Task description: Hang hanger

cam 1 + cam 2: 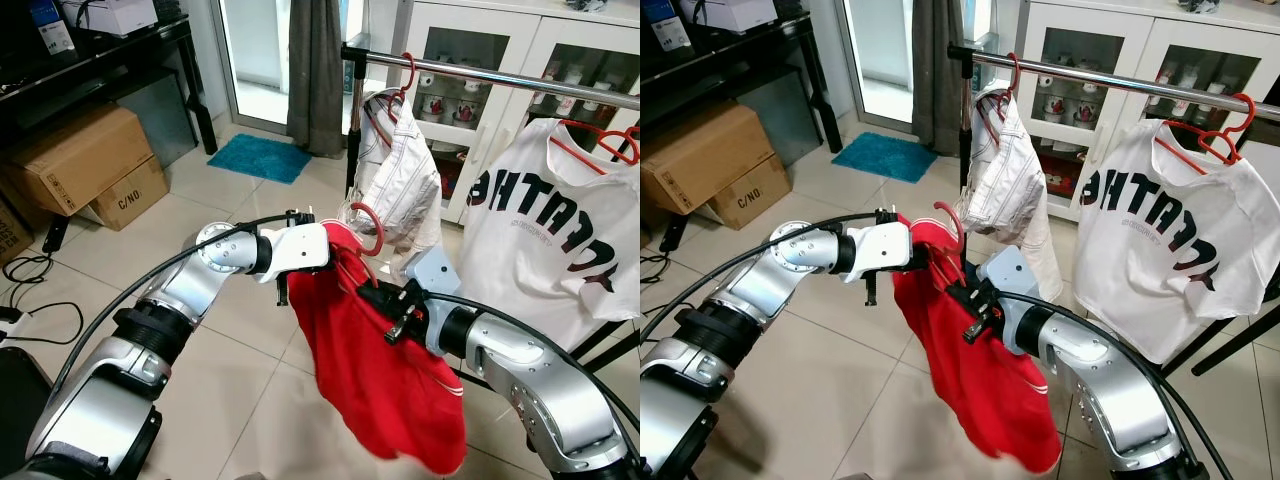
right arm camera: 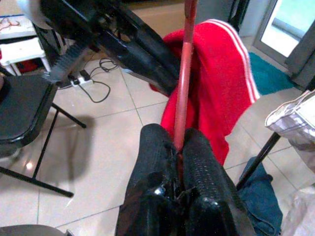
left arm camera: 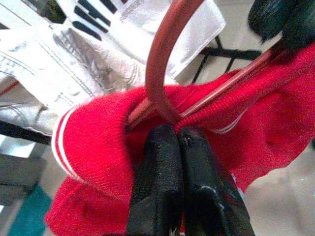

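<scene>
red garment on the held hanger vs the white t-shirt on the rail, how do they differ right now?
The red garment is plain red with white stripes at an edge; the white t-shirt carries black lettering. The red garment's hanger is off the rail, clamped by the left gripper and right gripper; the t-shirt's is hooked on. The red garment hangs bunched; the t-shirt hangs spread. Both sit on red hangers.

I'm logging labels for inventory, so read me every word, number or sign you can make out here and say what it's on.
"C/NO." on the smaller cardboard box by the shelf.
Large black letters on the white T-shirt hanging on the rail: they appear mirrored, roughly "CUTTHE"; I can't be sure of the word.
Small line under those letters: too small to read.
Label on the larger cardboard box: too blurred to read.
</scene>
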